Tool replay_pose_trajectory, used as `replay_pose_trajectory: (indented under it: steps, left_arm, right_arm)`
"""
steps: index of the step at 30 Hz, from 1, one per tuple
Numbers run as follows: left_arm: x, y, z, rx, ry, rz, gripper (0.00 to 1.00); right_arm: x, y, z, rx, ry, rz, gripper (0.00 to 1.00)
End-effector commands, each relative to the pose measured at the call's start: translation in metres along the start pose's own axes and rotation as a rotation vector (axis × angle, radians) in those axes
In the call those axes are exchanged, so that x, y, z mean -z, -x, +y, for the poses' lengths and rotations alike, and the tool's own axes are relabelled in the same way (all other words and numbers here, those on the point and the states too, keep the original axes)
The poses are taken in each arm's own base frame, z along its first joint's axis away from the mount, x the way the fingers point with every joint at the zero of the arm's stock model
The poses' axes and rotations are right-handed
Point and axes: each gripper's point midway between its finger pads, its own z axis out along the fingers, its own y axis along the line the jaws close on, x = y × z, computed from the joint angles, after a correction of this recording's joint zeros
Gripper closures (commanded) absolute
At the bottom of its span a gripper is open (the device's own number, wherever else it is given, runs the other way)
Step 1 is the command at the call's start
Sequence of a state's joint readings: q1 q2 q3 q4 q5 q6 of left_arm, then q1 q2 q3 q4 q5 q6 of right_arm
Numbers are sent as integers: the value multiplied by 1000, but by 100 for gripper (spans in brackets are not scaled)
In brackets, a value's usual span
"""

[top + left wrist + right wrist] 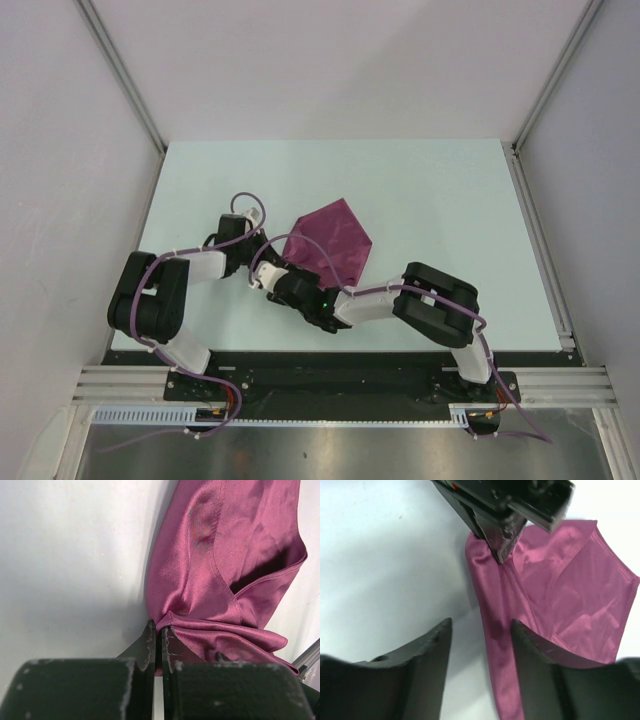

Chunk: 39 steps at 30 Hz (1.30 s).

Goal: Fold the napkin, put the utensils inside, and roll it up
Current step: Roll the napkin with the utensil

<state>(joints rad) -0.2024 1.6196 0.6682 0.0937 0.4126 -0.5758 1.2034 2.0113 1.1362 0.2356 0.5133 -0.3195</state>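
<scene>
From the overhead camera I see the napkin [330,245] lying crumpled and partly folded near the middle of the pale table [430,180], just beyond both wrists. The left gripper [272,250] and the right gripper [275,278] meet close together at the cloth's near-left corner, though from up here I cannot tell how their jaws stand. On the left wrist camera, the left gripper [160,630] is clenched, its two fingers pressed together on a bunched edge of the napkin [225,555]. The fabric fans away from the pinch in glossy folds, with one layer lapped over another. On the right wrist camera, the right gripper [480,630] is released, jaws spread wide and gripping nothing. A narrow strip of the napkin [580,595] runs down between the fingers, close against the one on the right of the picture. Beyond it I see the left gripper [502,550] reaching down and pinching the cloth's bunched edge.
</scene>
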Motion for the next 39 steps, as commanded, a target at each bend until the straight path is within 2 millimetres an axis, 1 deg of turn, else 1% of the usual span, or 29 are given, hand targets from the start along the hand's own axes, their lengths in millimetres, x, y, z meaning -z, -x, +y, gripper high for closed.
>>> replay_pose_trajectory:
  steps: [1, 4, 6, 10, 16, 21, 25, 29, 30, 32, 33, 35, 36, 38, 39]
  left_arm:
    - [6, -12, 1, 11, 17, 56, 100]
    - [7, -10, -1, 8, 14, 49, 100]
    - [7, -9, -1, 6, 15, 45, 100]
    - [8, -7, -2, 6, 13, 38, 100]
    - [11, -4, -3, 3, 10, 26, 100]
    - [12, -1, -4, 3, 8, 19, 100]
    - [13, 0, -4, 4, 5, 17, 100]
    - [13, 0, -6, 5, -2, 18, 100]
    - [13, 0, -6, 7, -6, 20, 100]
    - [13, 0, -7, 7, -10, 19, 100]
    - [14, 1, -10, 5, -23, 14, 100]
    - [14, 3, -14, 2, -46, 6, 100]
    - [14, 4, -19, -2, -64, 5, 93]
    - [17, 10, -24, -3, -80, -16, 86]
    - [18, 13, -25, -5, -81, -27, 78]
  right_arm:
    - [-12, -5, -6, 25, -79, 25, 52]
    - [-11, -16, -9, 14, -90, 59, 59]
    - [-9, -26, -13, 19, -109, 87, 60]
    - [-4, -39, -19, 21, -132, 120, 63]
    - [4, -58, -24, 16, -148, 167, 64]
    - [11, -80, -29, -5, -159, 218, 66]
    - [17, -91, -31, -19, -161, 241, 67]
    - [17, -100, -28, -15, -141, 262, 69]
    - [16, -102, -24, -16, -115, 264, 70]
    - [17, -100, -21, -19, -80, 265, 75]
    - [16, -98, -12, -25, -16, 260, 76]
    - [19, -95, -8, -43, 46, 273, 79]
    - [20, -93, 1, -57, 114, 271, 81]
    - [27, -94, 4, -69, 172, 304, 84]
    - [29, -93, 11, -88, 228, 309, 87]
